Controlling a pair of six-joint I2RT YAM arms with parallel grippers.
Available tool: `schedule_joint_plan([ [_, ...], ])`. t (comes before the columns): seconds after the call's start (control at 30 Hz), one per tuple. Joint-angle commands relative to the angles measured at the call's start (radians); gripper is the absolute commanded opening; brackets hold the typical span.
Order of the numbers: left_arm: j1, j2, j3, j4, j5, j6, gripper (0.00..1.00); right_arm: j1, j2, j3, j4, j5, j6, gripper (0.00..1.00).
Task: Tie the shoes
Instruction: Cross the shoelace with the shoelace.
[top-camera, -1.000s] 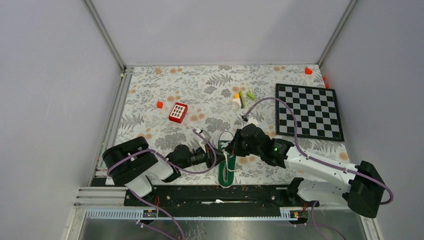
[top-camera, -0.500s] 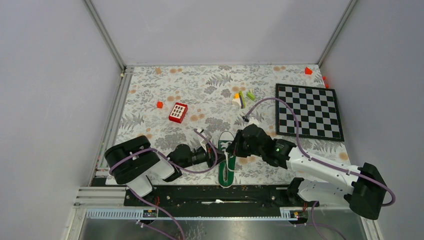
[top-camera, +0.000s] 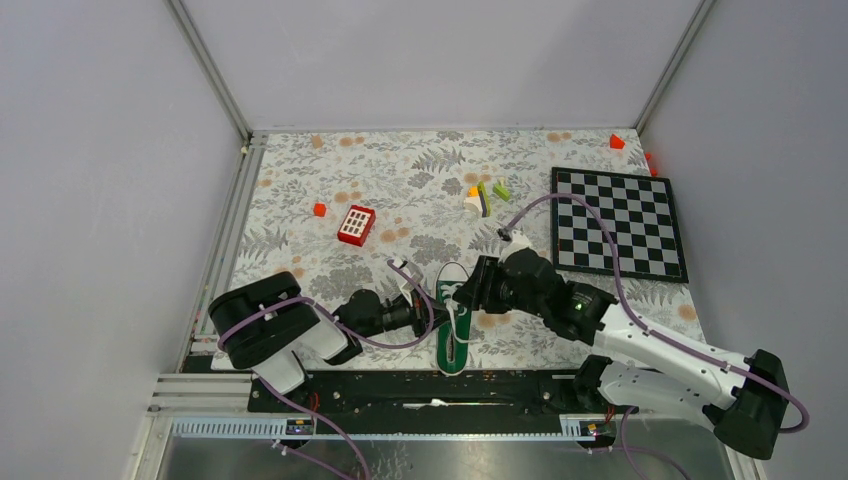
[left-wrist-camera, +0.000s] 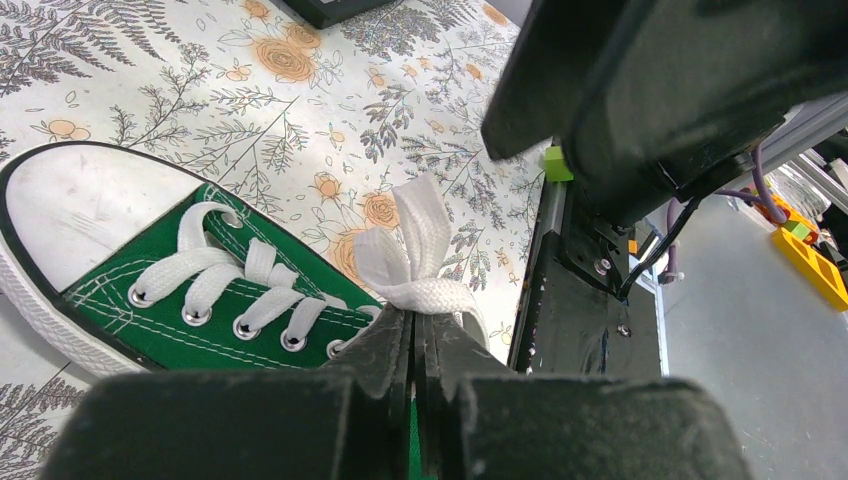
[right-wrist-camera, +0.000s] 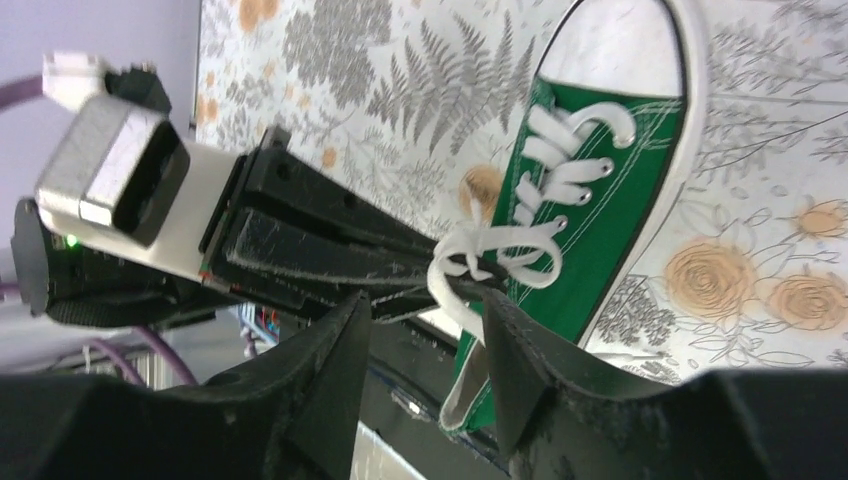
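Left wrist view: the left gripper (left-wrist-camera: 415, 330) has its two fingers pressed together on a loop of the white lace (left-wrist-camera: 420, 235), which stands up from the pinch like a flat bow. Just beyond it lies the green sneaker (left-wrist-camera: 150, 275), with the toe cap to the left of the picture, on the flowered tablecloth (left-wrist-camera: 200, 60). Its heel end is hidden behind the dark fingers. A big black part of the other arm covers the upper right corner.

In the right wrist view the right gripper (right-wrist-camera: 422, 305) has its jaws apart and clamps nothing. The lace loops and the tip of the left gripper lie just beyond its fingertips. The sneaker runs away from them, with its toe partly cut off at the top edge. I cannot tell whether the right fingers touch the lace.

In the top external view the sneaker lies near the front edge of the table, between both grippers, with the toe pointing away from the arm bases. The fingertips are too small to make out here. Farther back are a red-and-white block (top-camera: 356, 225) and, to the right, a chessboard (top-camera: 618, 222).
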Motion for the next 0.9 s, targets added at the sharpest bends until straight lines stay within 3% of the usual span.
schedule_joint_plan([
  [0.0, -0.003, -0.027, 0.0, 0.067, 0.032, 0.011, 0.0, 0.006, -0.004, -0.057, 0.062, -0.15, -0.094, 0.49],
  [0.2, -0.003, -0.027, -0.003, 0.067, 0.012, 0.013, 0.0, 0.015, -0.048, -0.2, 0.157, -0.194, -0.176, 0.54],
  [0.37, -0.004, -0.023, 0.004, 0.068, 0.01, 0.009, 0.0, 0.056, -0.004, -0.202, 0.191, -0.24, -0.217, 0.62],
  [0.53, -0.003, -0.025, 0.005, 0.068, 0.01, 0.009, 0.0, 0.079, 0.076, -0.179, 0.242, -0.238, -0.22, 0.62],
  [0.67, -0.003, -0.03, 0.005, 0.068, 0.013, 0.007, 0.0, 0.08, 0.122, -0.164, 0.245, -0.2, -0.221, 0.56],
  [0.87, -0.003, -0.037, 0.001, 0.067, 0.012, 0.006, 0.0, 0.08, 0.13, -0.152, 0.245, -0.189, -0.223, 0.32],
])
